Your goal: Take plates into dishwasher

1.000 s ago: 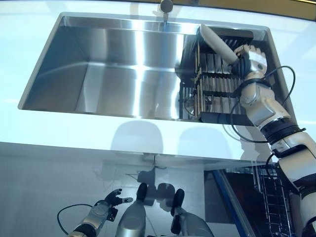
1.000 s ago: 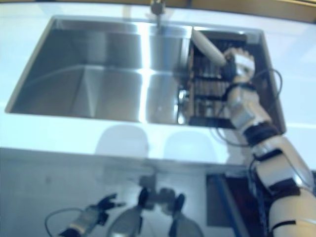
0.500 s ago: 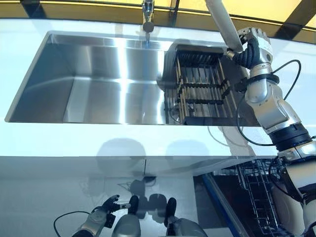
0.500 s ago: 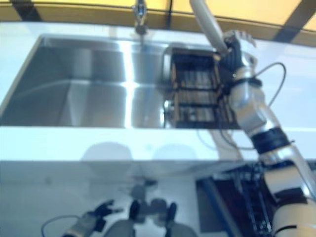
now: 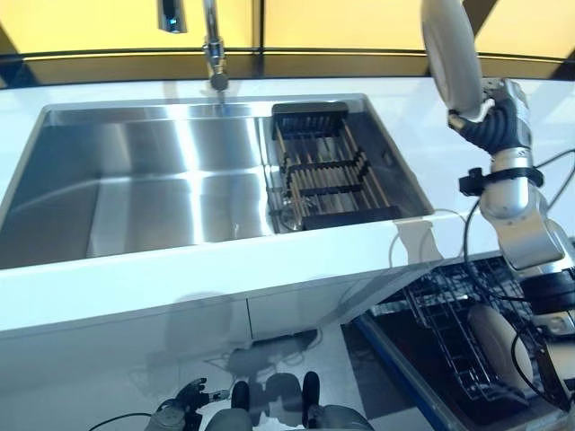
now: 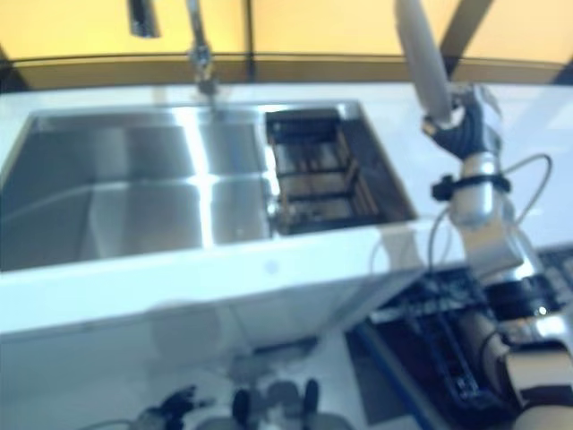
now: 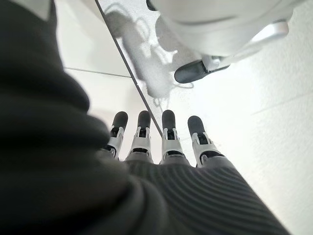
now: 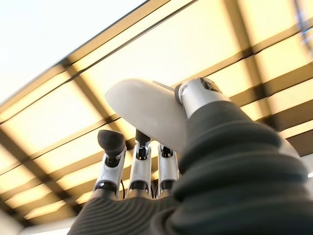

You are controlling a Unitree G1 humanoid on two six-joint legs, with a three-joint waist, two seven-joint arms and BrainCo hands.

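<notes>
My right hand [image 5: 499,112] is shut on a white plate [image 5: 448,52] and holds it upright, high above the counter to the right of the sink. In the right wrist view the plate [image 8: 145,113] sits pinched between the thumb and the fingers [image 8: 141,169]. The open dishwasher's wire rack [image 5: 454,325] is at the lower right, below that arm, with another white plate [image 5: 491,345] standing in it. My left hand [image 5: 178,417] hangs low near the floor, open and empty, with its fingers [image 7: 168,142] straight.
A steel sink [image 5: 135,197] is set in the white counter, with a faucet [image 5: 213,56] behind it. A dark dish rack [image 5: 321,175] stands in the sink's right end. White cabinet fronts run below the counter.
My right hand has lifted the plate out of the dish rack in the sink and carried it up and to the right. The camera has also shifted, now showing the dishwasher rack.
</notes>
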